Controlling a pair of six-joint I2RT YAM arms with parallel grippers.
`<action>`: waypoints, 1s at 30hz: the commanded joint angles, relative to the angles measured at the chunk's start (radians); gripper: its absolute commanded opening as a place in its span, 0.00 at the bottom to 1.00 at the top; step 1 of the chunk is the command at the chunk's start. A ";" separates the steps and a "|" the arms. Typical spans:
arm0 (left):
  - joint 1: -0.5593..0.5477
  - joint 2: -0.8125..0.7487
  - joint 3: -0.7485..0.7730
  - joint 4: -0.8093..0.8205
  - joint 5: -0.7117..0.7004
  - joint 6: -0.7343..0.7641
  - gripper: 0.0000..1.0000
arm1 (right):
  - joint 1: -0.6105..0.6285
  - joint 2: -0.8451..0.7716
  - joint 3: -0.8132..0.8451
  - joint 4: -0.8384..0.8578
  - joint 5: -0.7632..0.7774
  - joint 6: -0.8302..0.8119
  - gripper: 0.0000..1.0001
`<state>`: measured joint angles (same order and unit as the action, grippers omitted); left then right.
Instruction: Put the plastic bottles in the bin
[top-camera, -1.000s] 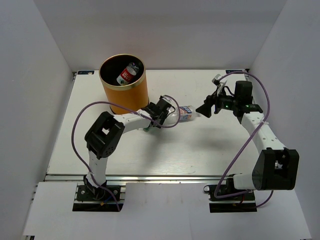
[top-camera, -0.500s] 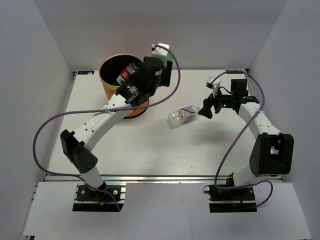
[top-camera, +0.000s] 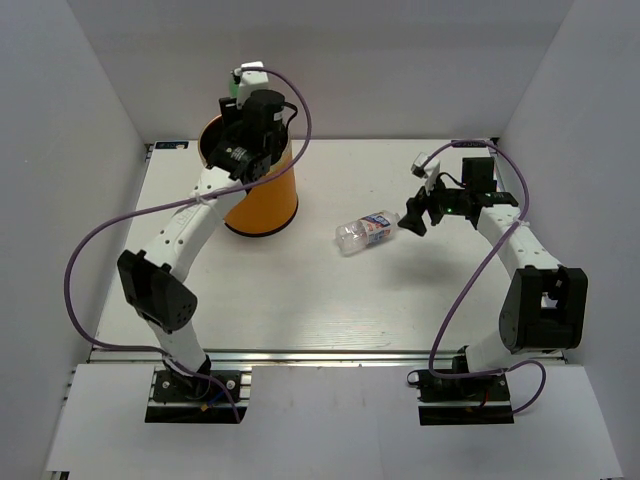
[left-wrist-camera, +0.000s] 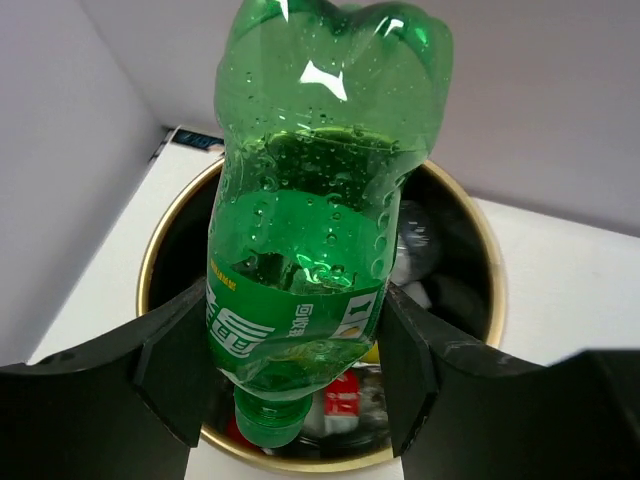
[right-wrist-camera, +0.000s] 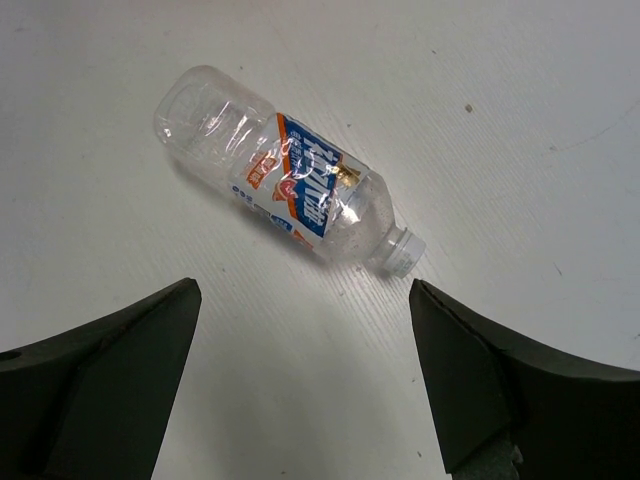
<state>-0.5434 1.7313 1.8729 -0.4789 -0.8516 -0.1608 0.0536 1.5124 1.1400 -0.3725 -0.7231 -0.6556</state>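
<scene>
The left gripper (left-wrist-camera: 295, 340), pinching the green bottle (left-wrist-camera: 310, 180), has swung over the far-left bin (left-wrist-camera: 487, 290) for dropping; the right gripper (right-wrist-camera: 300, 330) has spread wide above the clear bottle (right-wrist-camera: 285, 185).

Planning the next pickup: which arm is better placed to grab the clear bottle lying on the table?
Right. The right gripper, open, sits by the cap of the clear bottle; the left gripper holds the green bottle over the bin.

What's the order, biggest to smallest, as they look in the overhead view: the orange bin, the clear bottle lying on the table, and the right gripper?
1. orange bin, clearly the largest.
2 and 3. clear bottle and right gripper look about alike. The gripper hangs nearer the camera, so I won't rank them.
</scene>
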 joint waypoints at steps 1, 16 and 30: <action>0.065 0.031 0.040 -0.072 -0.021 -0.039 0.46 | 0.002 0.014 0.053 0.006 -0.034 -0.091 0.90; 0.065 -0.264 -0.156 -0.164 0.429 -0.039 1.00 | 0.146 0.477 0.593 -0.778 -0.084 -1.395 0.90; 0.056 -0.682 -0.435 -0.326 0.508 -0.117 1.00 | 0.304 0.563 0.534 -0.676 0.092 -1.180 0.90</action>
<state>-0.4820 1.0630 1.4876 -0.7315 -0.3786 -0.2386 0.3302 2.0953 1.7355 -1.1454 -0.6983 -1.9217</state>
